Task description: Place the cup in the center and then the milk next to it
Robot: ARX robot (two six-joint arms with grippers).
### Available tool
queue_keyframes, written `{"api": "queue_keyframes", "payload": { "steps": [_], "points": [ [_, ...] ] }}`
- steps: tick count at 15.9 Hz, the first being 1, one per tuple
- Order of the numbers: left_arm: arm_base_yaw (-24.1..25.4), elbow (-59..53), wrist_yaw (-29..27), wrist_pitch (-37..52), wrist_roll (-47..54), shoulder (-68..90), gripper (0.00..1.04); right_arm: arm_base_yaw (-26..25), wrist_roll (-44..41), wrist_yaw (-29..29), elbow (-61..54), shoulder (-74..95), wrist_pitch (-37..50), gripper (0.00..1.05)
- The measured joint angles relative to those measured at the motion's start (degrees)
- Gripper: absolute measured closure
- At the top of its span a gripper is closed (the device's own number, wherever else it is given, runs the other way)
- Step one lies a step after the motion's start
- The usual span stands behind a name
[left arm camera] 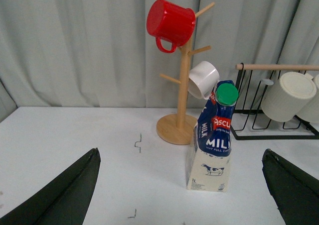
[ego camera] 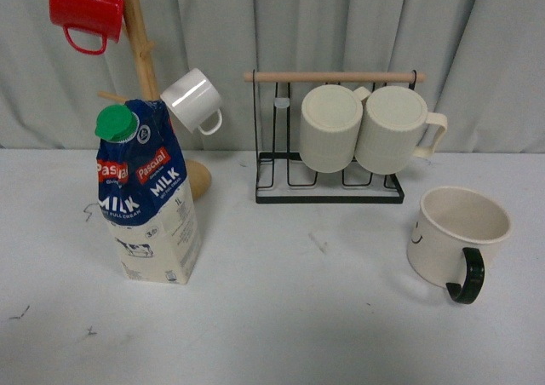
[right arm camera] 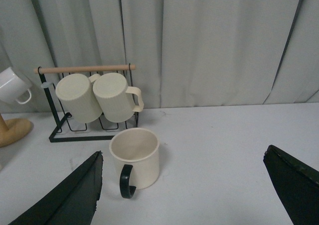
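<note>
The cup (ego camera: 456, 236), a wide cream mug with a black handle, stands upright on the white table at the right; its handle faces the front. The right wrist view shows the cup (right arm camera: 135, 156) ahead of my right gripper (right arm camera: 184, 190), which is open and empty. The milk (ego camera: 146, 193), a tall blue and white carton with a green cap, stands upright at the left. In the left wrist view the milk (left arm camera: 212, 145) stands ahead of my open, empty left gripper (left arm camera: 182, 187). Neither arm shows in the front view.
A wooden mug tree (ego camera: 145, 70) behind the milk holds a red mug (ego camera: 85, 8) and a small white mug (ego camera: 194, 100). A black wire rack (ego camera: 328, 176) at the back middle holds two ribbed cream mugs (ego camera: 370, 129). Grey curtains hang behind the table.
</note>
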Motion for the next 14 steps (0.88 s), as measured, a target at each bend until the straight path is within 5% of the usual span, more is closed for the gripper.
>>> {"api": "queue_keyframes", "payload": {
  "steps": [11,13,14],
  "points": [
    [0.00,0.00,0.00,0.00,0.00,0.00,0.07,0.00,0.00,0.00,0.00,0.00,0.00,0.06],
    [0.00,0.00,0.02,-0.02,0.00,0.00,0.07,3.61,-0.24,12.11,5.31,12.22,-6.88,0.06],
    [0.00,0.00,-0.11,0.04,0.00,0.00,0.07,-0.46,-0.35,10.80,8.81,19.82,-3.41,0.06]
  ]
}}
